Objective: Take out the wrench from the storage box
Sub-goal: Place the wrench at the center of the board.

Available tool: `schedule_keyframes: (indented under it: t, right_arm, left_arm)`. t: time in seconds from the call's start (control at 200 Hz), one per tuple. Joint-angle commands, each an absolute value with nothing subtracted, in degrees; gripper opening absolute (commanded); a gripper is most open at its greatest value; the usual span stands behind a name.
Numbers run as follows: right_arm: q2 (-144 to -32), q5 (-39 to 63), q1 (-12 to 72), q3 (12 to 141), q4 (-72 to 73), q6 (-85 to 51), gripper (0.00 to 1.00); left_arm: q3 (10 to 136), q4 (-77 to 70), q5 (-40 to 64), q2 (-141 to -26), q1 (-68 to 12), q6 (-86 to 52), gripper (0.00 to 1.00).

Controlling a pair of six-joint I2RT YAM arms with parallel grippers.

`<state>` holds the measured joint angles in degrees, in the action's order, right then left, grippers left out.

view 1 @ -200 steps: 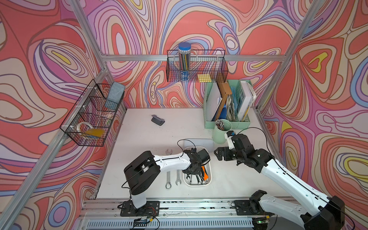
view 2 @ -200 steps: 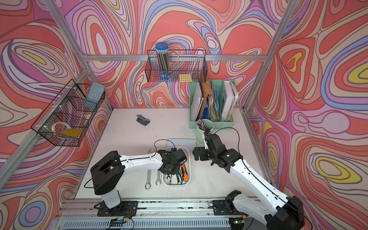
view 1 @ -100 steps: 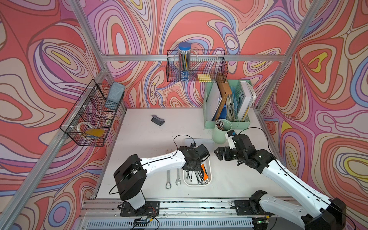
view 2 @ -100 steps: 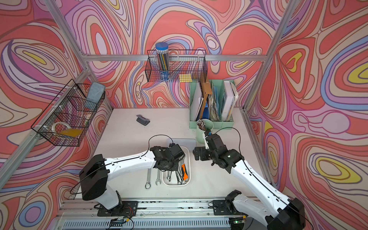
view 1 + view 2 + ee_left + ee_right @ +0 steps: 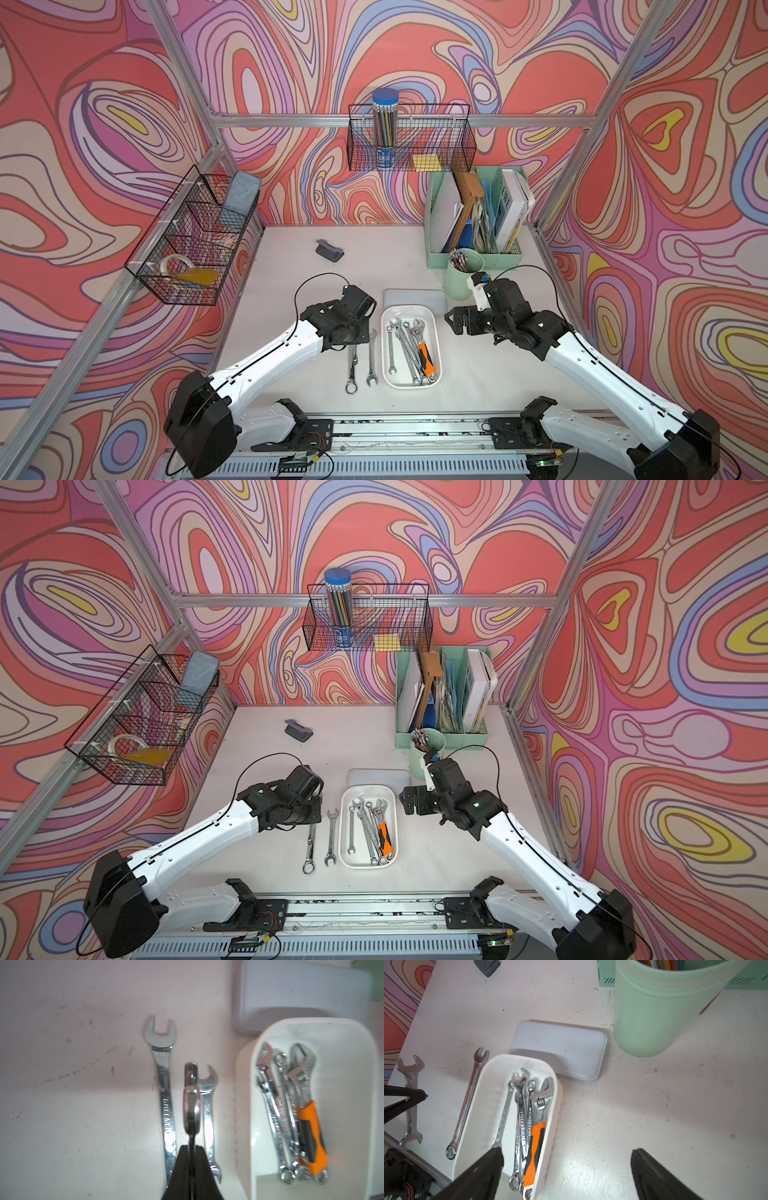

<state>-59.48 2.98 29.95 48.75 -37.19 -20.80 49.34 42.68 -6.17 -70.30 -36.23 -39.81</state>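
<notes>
Left gripper [image 5: 192,1147] clamped tight on one wrench [image 5: 191,1095], held edge-on outside the storage box [image 5: 483,1109], above a long spanner [image 5: 165,1095] and a short spanner [image 5: 208,1118] lying on the table [image 5: 291,291] left of it; right gripper [image 5: 566,1149] spread wide, empty, just right of it; grey-blue case [image 5: 413,296] beyond.

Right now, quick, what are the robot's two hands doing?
Left gripper: closed, holding a silver wrench.
Right gripper: open, holding nothing.
</notes>
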Motion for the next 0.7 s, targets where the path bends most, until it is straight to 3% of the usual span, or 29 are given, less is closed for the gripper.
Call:
schedule_keyframes:
  t: [0.0,0.245,0.481,0.696]
  right_arm:
    - [-59.85,3.76,29.62,49.66,-36.13,-20.45,0.98]
    - [-60.95,4.13,29.68,49.92,-35.76,-20.28,0.98]
    - [-61.31,3.75,29.63,49.76,-35.63,-20.12,0.98]
    - [-61.61,4.20,29.64,49.13,-35.09,-20.25,0.98]
  left_arm:
    - [44.79,40.10,-6.21,-70.13,-32.66,-34.96,0.00]
    - [40.51,34.02,-6.46,-77.10,-26.58,-33.40,0.00]
    - [40.43,32.67,-5.14,-81.64,-26.28,-31.29,0.00]
    - [40.24,34.30,-4.67,-82.78,-26.34,-32.45,0.11]
